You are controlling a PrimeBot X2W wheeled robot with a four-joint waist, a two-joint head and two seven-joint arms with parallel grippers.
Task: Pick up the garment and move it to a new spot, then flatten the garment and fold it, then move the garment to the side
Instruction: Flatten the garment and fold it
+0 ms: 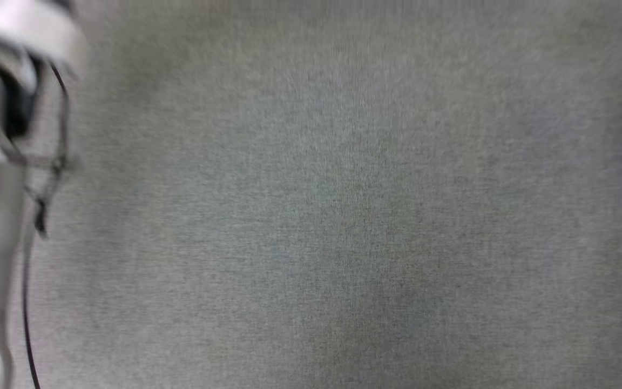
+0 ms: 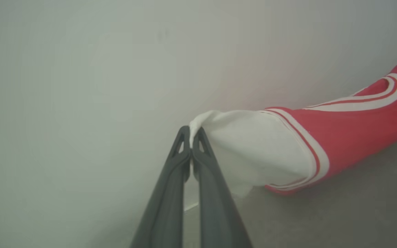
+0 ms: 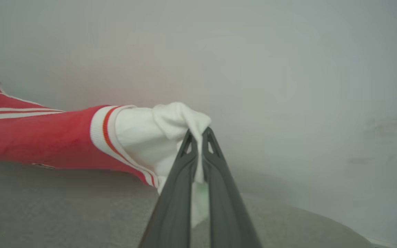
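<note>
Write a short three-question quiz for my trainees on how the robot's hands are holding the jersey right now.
1. True or false: the left hand is shut on a white sleeve of the garment.
2. What does the right hand pinch? A) the red body B) the other white sleeve C) nothing
3. Fill in: the trim where sleeve meets body is striped red and ____.

Key: 1 true; 2 B; 3 white.
</note>
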